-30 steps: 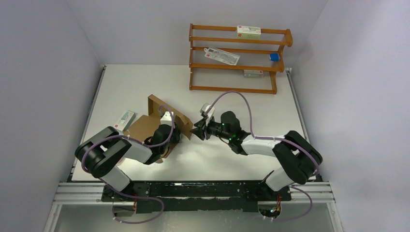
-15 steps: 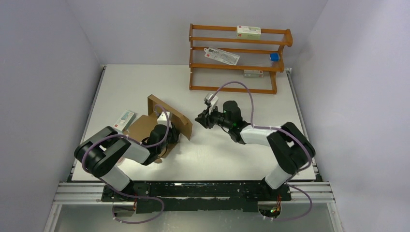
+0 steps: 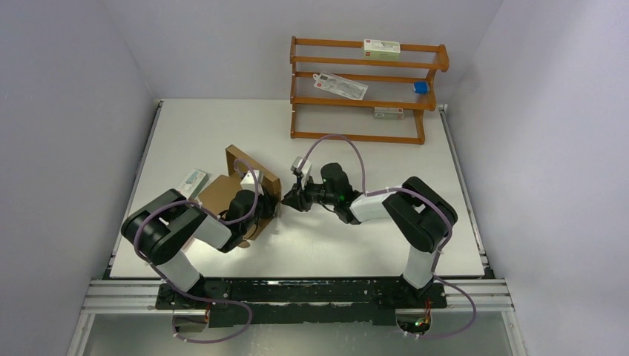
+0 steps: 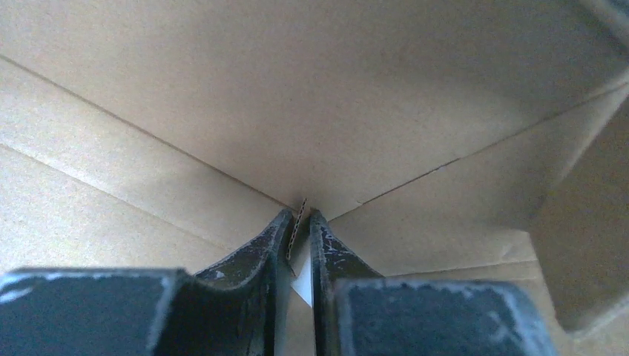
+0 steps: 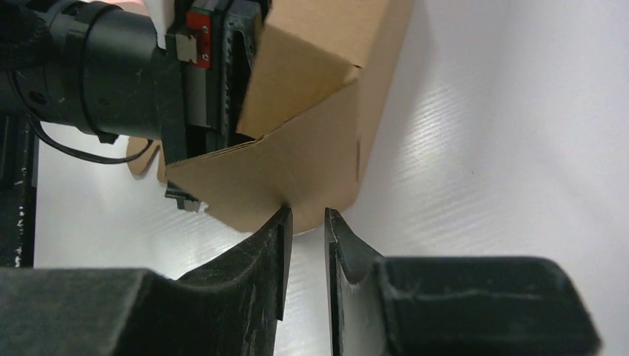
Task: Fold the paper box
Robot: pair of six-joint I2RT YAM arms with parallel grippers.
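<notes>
My left fingers (image 4: 271, 252) are clamped together on a thin cardboard edge of the paper box (image 4: 311, 89), inside its fold. The box lies partly folded on the desk (image 3: 334, 237), left of centre, with one panel standing upright. My right fingers (image 5: 263, 256) stand a narrow gap apart and hold nothing. Their tips are level with the lower edge of the box's outer corner; I cannot tell whether they touch it. Half a second ago the right arm was already close beside the box; it has since moved down and a little left to that corner. The upright panel now reaches less far right. A small white carton (image 3: 191, 182) lies just left of the box. A wooden rack (image 3: 367, 89) stands at the far edge.
</notes>
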